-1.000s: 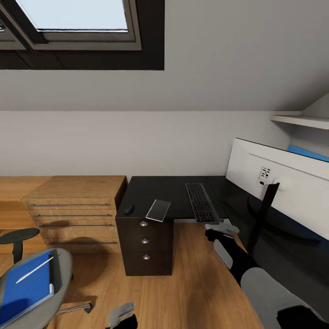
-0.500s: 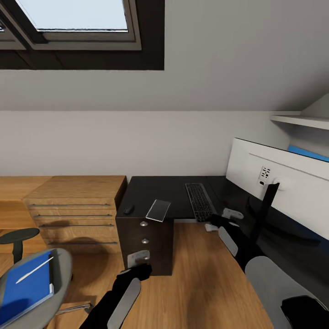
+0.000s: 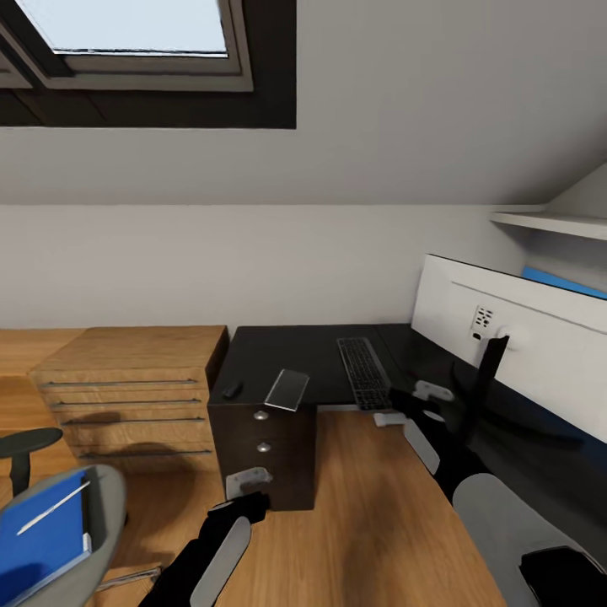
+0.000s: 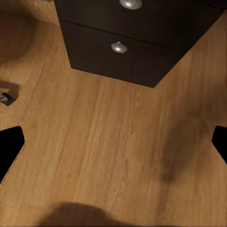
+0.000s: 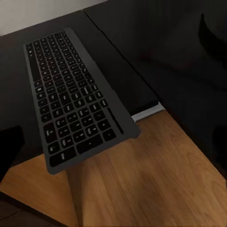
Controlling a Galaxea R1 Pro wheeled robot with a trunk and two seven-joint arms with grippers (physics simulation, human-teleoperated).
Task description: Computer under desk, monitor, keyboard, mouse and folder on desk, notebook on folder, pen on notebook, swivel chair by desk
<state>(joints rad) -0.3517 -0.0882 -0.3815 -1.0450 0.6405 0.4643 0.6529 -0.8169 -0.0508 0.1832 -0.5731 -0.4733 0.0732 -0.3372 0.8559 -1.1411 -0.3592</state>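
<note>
Right end effector hovers just off the near end of the keyboard, its fingers spread and holding nothing; the right wrist view shows the keyboard lying on the glossy black table with its near corner jutting past the table edge over the wooden floor. Left end effector hangs low in front of the black drawer unit, fingers apart and empty, with bare floor beneath it in the left wrist view. On the table's left end the mouse sits near the front edge, and the grey notebook lies beside it, overhanging that edge. The monitor stands on the right wing of the table, white back showing. A light wood dresser adjoins the table's left side. At lower left the swivel chair carries the blue folder with the pen across it, well apart from the table, open floor between.
</note>
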